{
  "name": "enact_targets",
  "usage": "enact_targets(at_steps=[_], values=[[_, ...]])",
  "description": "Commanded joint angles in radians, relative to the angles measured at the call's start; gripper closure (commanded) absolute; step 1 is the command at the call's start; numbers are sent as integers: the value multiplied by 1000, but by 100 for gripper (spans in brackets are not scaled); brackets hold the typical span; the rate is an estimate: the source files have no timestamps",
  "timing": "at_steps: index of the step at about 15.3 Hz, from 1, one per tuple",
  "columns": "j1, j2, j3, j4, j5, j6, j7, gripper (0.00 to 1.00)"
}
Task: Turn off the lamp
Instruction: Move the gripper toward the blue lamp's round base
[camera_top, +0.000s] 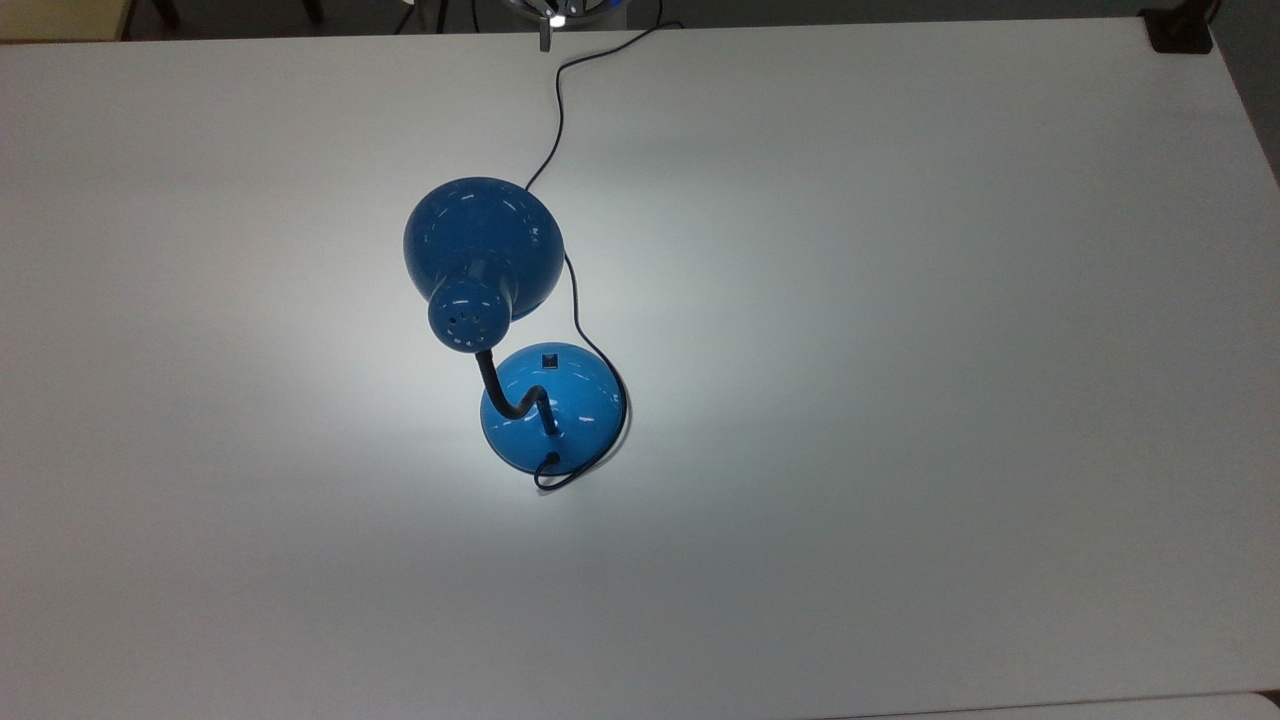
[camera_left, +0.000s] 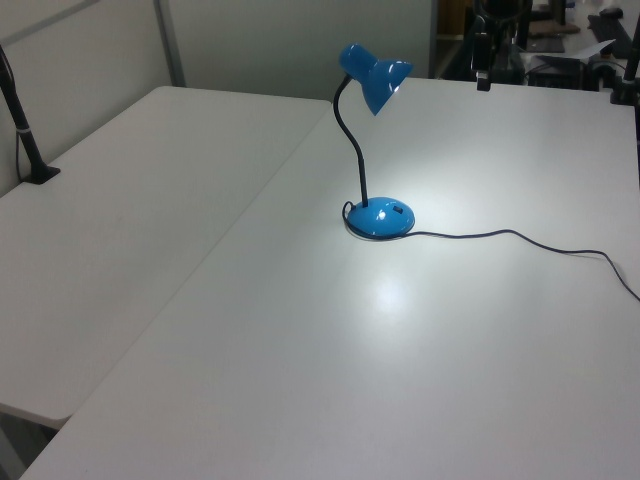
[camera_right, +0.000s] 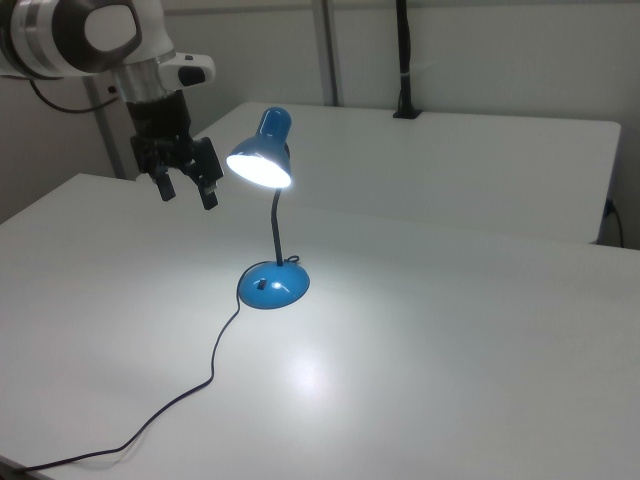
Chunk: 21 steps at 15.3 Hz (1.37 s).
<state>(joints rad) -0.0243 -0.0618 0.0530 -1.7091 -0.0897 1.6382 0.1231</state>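
We see the lamp (camera_right: 272, 230) standing lit near the middle of the white table (camera_top: 900, 400), throwing a bright pool of light on the surface beside its base (camera_right: 273, 286). Our gripper (camera_right: 187, 187) hangs in the air well above the tabletop with its fingers (camera_right: 209, 186) spread apart and pinching nothing. The dome shade (camera_right: 261, 160) sits just off the fingertips toward the right view's right, at about their height, while the base lies well below them and further to that side.

We judge the lamp to be light and top-heavy on its bendy gooseneck (camera_right: 277, 228), so a sideways knock on the shade would likely swing or tip it. The glossy shell looks slippery (not a surface to clamp). No grasp is needed, we think: the small black switch (camera_top: 549, 359) on the domed base is the spot to touch, pressed straight down with one fingertip so the base stays planted. The thin cord (camera_right: 200, 385) trails loosely from the base and should be kept clear of the fingers on the way down.
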Motion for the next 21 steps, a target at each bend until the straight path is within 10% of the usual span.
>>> enact_targets(at_steps=[1,8,14,21], values=[[-12,5,-4,22,13,-34,-55,72],[-12,5,-4,22,15,-31,-56,74],[-8,31,-1,0,16,-9,-114,100],[-9,40,-1,-232,18,289,-102,100]])
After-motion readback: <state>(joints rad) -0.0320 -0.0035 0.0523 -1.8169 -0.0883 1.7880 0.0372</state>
